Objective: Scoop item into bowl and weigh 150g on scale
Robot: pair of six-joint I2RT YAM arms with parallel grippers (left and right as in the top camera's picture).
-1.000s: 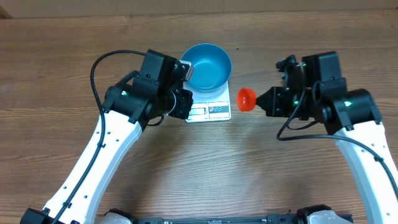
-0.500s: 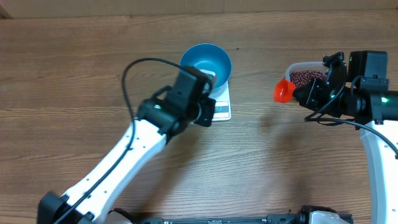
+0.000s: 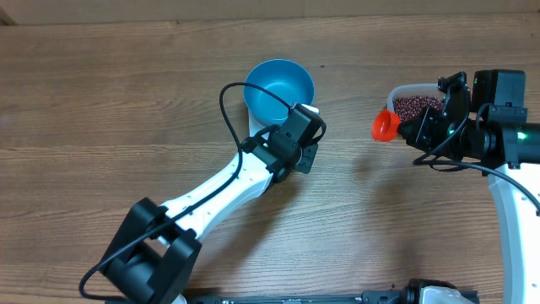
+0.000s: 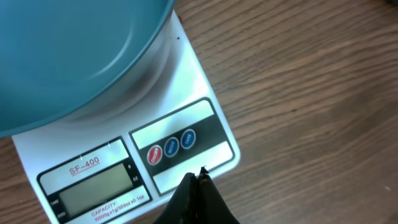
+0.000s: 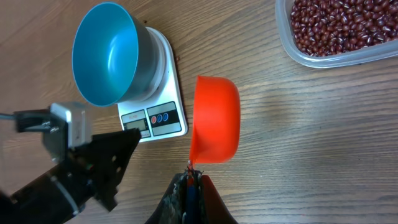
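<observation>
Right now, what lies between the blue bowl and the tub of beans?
Only the red scoop, held by the right gripper, over bare table; the right wrist view shows it best.

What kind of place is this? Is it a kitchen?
Probably a robot test bench, not a real kitchen: a left arm and a right arm at a wooden table, with a scale, a bowl and a tub of beans.

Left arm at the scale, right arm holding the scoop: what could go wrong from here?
The closed left gripper hangs by the scale's buttons; it might press the wrong one or shove the scale and empty bowl. The right gripper holds the red scoop only by its handle end, so beans may spill between tub and bowl.
</observation>
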